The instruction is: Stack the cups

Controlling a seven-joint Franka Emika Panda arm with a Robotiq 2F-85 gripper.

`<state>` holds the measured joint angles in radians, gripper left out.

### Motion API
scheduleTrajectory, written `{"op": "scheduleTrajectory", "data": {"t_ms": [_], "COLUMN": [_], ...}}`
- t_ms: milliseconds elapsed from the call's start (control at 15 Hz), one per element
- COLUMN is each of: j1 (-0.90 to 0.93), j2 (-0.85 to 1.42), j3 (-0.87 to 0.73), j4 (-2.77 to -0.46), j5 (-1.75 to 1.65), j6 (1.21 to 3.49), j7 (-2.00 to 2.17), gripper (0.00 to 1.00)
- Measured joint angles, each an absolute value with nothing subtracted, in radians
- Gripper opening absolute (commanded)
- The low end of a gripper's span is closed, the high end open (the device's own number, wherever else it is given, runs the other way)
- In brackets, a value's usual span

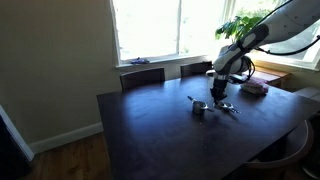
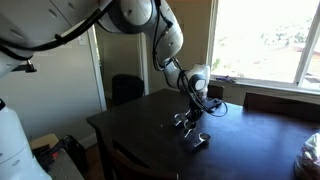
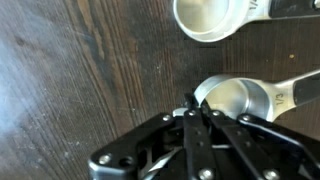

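A: How far had the stacking got at that moment?

B: Under way, I judged; in the wrist view one cup lay on the dark table [image 3: 70,80] and another hung from the fingers, apart from each other, and neither sat inside the other.

A: Where exactly were they?

B: The nearer cup [image 3: 240,100] hung just ahead of the end effector [image 3: 195,112], mouth up, its flat handle running off to the right; the farther cup [image 3: 215,20] lay beyond it at the top edge of that view, also mouth up, handle the same way; bare wood showed between them.

A: And the end effector?

B: Its two fingers were pressed together right at the near rim of the nearer cup; by the look of it they pinched that thin rim between them, and the cup's base was off the table, lifted.

A: Did the exterior views add anything?

B: A little; in both the arm reached down to small silvery things near the middle of the table, among them a third cup beyond the two in the wrist view.

A: So what was left?

B: A good part of it, in my judgement; the grip looked taken, but the cup had still to be carried over another cup and lowered into it; any further cups would follow.
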<state>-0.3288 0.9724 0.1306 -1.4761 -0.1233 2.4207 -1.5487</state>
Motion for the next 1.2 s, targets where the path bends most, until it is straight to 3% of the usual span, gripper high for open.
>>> {"op": "scheduleTrajectory", "data": {"t_ms": [1200], "j1": [-0.21], "j2": [0.889], "j3": [0.166], "j4": [-1.493], "j5": [-0.11], "j6": [2.416], "j7": [-1.573], "gripper": [0.02]}}
